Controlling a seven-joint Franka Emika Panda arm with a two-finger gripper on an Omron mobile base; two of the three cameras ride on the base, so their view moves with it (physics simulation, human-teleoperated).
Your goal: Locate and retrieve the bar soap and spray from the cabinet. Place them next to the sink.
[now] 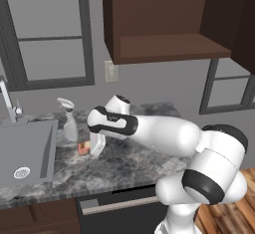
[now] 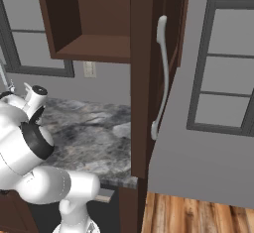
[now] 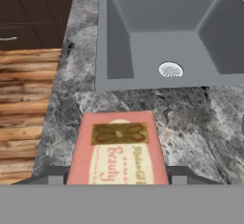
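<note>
The gripper [image 1: 89,151] is low over the marble counter [image 1: 124,163], its fingers closed against the two sides of the bar soap [image 3: 118,147], just right of the sink [image 1: 30,151]. The spray [image 1: 68,121] stands just beyond the soap, beside the basin.

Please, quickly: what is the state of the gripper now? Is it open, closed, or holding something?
Gripper: closed on the bar soap, low over the counter beside the sink.
</note>
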